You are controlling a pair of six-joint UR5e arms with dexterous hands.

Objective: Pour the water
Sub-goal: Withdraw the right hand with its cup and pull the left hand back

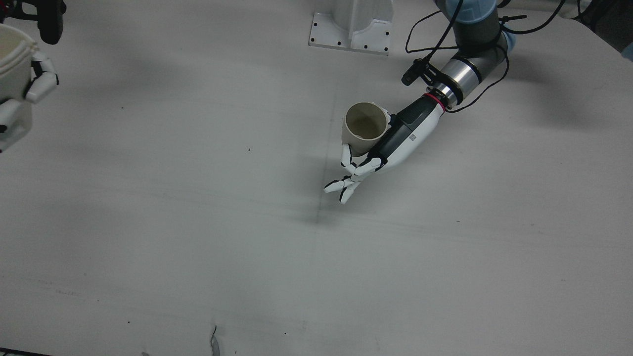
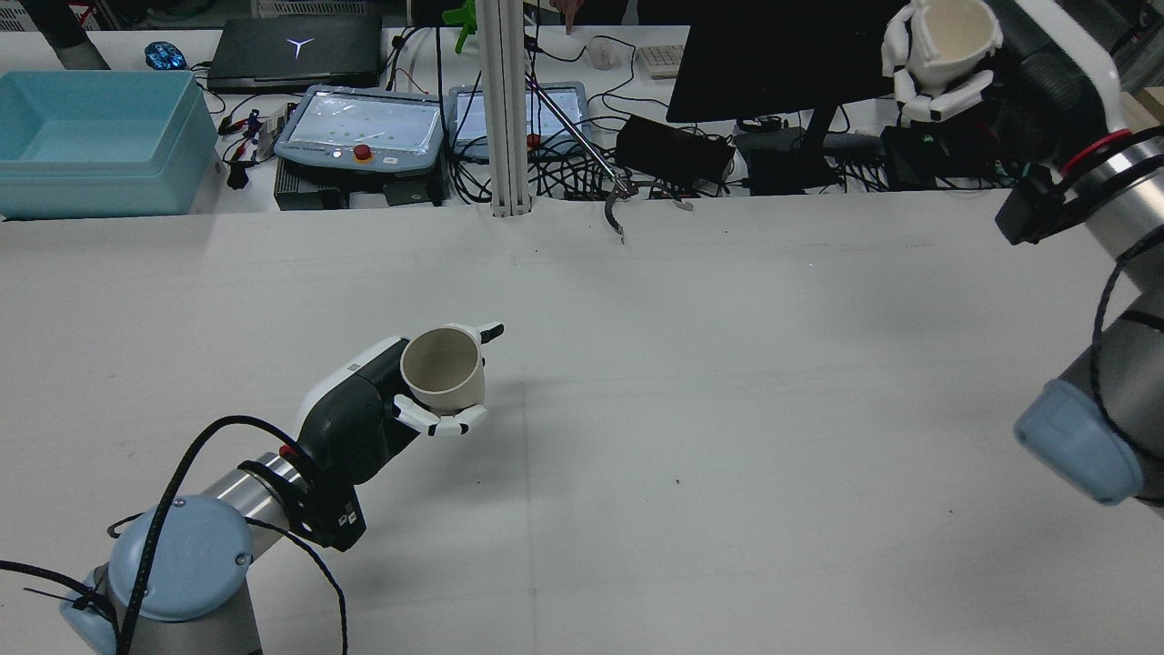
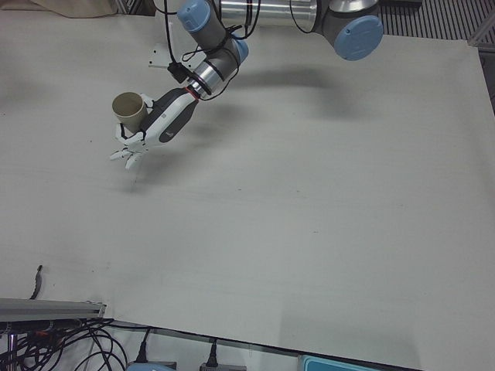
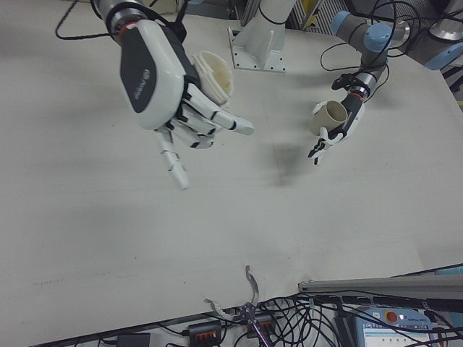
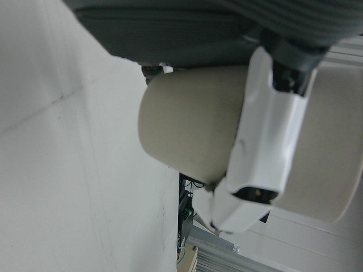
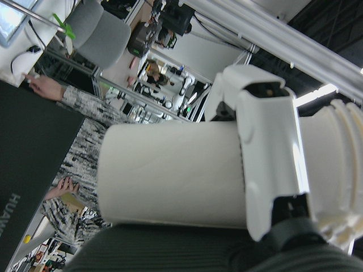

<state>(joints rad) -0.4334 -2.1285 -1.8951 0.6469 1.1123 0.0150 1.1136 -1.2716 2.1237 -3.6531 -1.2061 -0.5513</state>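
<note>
Rear view: left hand at about 8 o'clock on the table, holding a beige cup upright, mouth up, clear of the surface. Fingers wrap the cup wall; one fingertip shows past the rim at 1 o'clock, others curl under at 6 o'clock.

Front view: same cup near centre; inside looks dark at the bottom, content cannot be told. Lower fingers of the left hand splay at 7 o'clock below the cup, not touching it.

Rear view: right hand at 1 o'clock, raised high, clasping a second cup, a ribbed one, mouth up. Right-front view: two fingers hang loose, the rest are pressed on the cup.
</note>
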